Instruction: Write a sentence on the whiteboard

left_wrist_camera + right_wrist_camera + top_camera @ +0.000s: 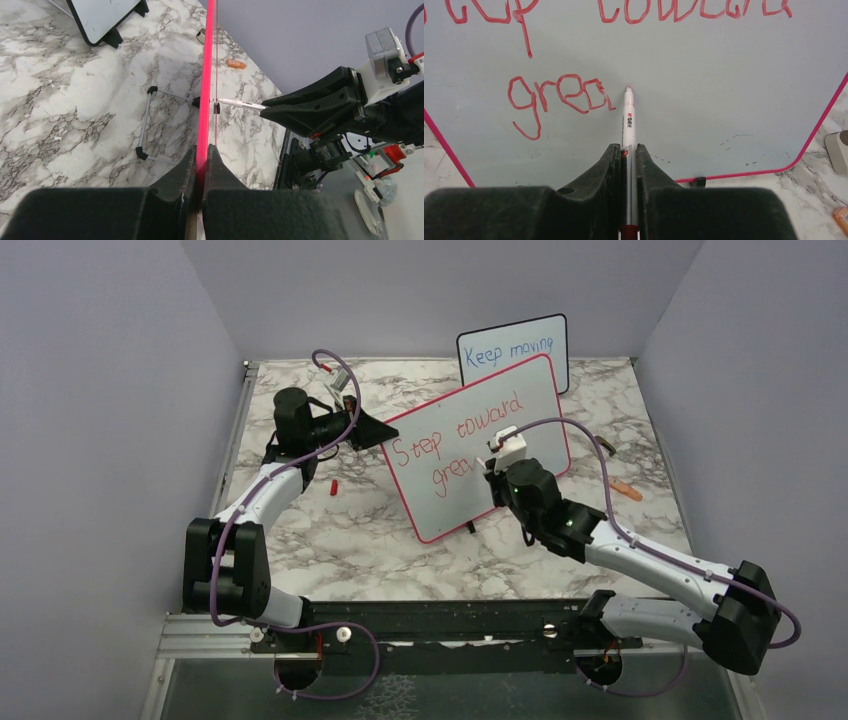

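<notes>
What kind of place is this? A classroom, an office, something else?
Probably a robot test booth: plain walls enclose a marble-pattern table, and the left arm and right arm are mounted on a metal rail at its near edge.

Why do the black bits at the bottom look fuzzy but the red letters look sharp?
Right wrist view: the right tool sits right by the lens, so it looks soft, while the sentence is crisp. Left wrist view: same for the left tool; the whiteboard edge glows pink. Top view: even light, no glare.

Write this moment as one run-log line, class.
left gripper: shut on whiteboard edge | right gripper: shut on marker | sentence: unfinished, reads "Step toward grea"
</notes>
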`<state>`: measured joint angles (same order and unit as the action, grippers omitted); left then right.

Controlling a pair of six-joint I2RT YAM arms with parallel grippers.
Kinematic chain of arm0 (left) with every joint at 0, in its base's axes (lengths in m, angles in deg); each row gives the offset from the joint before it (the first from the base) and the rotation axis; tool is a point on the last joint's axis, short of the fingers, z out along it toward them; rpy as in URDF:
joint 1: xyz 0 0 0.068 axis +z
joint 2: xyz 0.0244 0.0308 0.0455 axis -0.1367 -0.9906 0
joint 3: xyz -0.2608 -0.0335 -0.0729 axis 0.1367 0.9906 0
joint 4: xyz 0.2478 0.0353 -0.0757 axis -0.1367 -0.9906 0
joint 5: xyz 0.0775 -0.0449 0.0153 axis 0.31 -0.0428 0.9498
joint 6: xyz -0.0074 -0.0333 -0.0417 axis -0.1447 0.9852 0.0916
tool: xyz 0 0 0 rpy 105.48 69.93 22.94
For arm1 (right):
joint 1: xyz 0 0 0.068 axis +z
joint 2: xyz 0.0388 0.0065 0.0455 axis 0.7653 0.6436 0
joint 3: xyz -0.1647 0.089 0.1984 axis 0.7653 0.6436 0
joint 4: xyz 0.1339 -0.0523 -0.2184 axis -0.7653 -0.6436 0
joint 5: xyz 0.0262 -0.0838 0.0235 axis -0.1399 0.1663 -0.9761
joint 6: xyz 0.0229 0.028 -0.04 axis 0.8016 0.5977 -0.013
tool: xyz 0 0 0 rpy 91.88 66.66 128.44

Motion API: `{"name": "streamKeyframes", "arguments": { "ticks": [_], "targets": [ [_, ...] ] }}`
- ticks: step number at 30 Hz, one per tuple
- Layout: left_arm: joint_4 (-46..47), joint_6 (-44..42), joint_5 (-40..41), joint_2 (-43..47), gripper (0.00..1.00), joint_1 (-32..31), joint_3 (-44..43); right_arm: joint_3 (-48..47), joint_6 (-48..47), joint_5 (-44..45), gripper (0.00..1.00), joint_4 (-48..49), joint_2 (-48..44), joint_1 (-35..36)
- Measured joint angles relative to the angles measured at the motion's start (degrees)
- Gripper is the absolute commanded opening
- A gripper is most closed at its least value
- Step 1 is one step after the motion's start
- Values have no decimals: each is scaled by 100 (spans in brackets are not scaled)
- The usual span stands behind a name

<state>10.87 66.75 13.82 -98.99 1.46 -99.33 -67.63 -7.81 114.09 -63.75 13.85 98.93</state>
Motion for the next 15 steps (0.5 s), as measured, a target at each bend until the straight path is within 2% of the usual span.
{"name": "streamKeyframes", "arguments": {
  "ticks": [15],
  "targets": [
    [-42,-28,0,0,0,-9,-4,-44,4,-282,0,197,140,0]
  ]
}}
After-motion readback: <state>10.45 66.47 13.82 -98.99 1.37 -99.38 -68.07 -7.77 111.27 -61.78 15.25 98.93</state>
